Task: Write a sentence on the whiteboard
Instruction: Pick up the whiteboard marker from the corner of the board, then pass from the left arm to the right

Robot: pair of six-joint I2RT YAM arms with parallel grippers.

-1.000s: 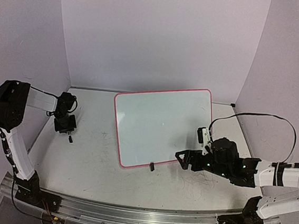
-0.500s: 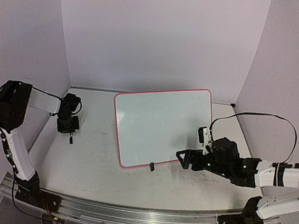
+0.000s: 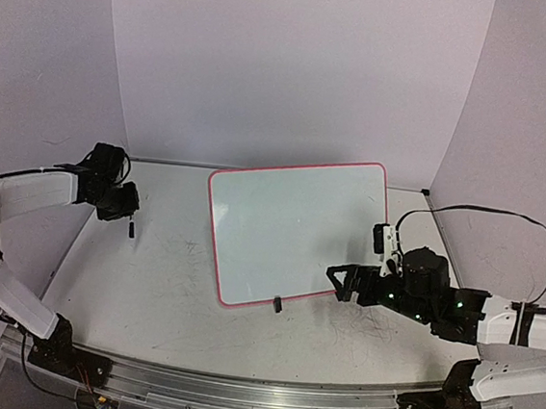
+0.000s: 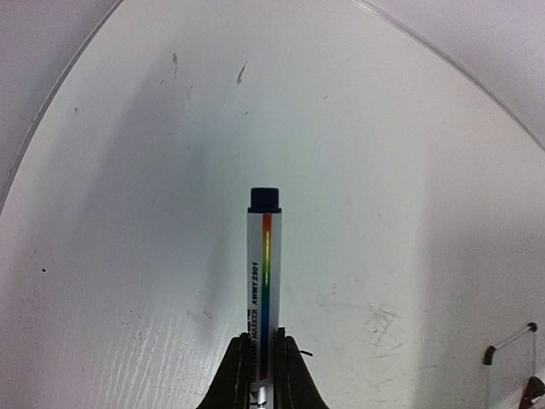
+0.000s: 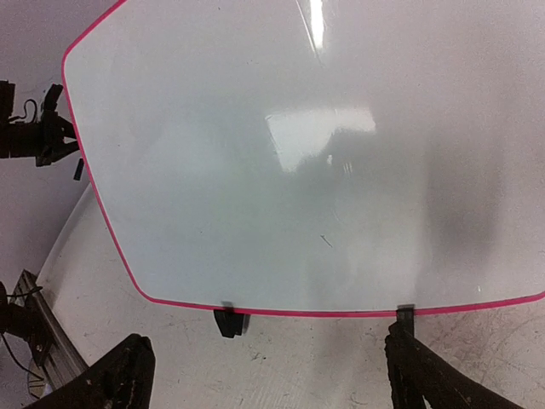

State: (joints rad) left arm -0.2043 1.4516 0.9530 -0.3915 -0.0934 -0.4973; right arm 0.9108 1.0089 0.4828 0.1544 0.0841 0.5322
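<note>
The whiteboard (image 3: 295, 226) lies tilted on the table, glossy white with a red-pink rim and a black clip foot (image 3: 278, 305). It fills the right wrist view (image 5: 298, 153), and no sentence shows on it, only a tiny speck. My left gripper (image 3: 125, 215) is left of the board, well apart from it. It is shut on a white marker with a rainbow stripe and a dark blue cap (image 4: 264, 264), which points down at the tabletop. My right gripper (image 3: 343, 281) is open and empty just off the board's near right edge, with its fingers (image 5: 128, 375) spread wide.
The scuffed grey-white tabletop (image 3: 168, 291) surrounds the board. Lilac walls close the back and both sides. A black cable (image 3: 475, 212) loops above the right arm. A metal rail (image 3: 235, 394) runs along the near edge.
My left arm has swung out to the left and drawn the marker back toward the far left. My right gripper has shifted slightly right along the board's near edge.
</note>
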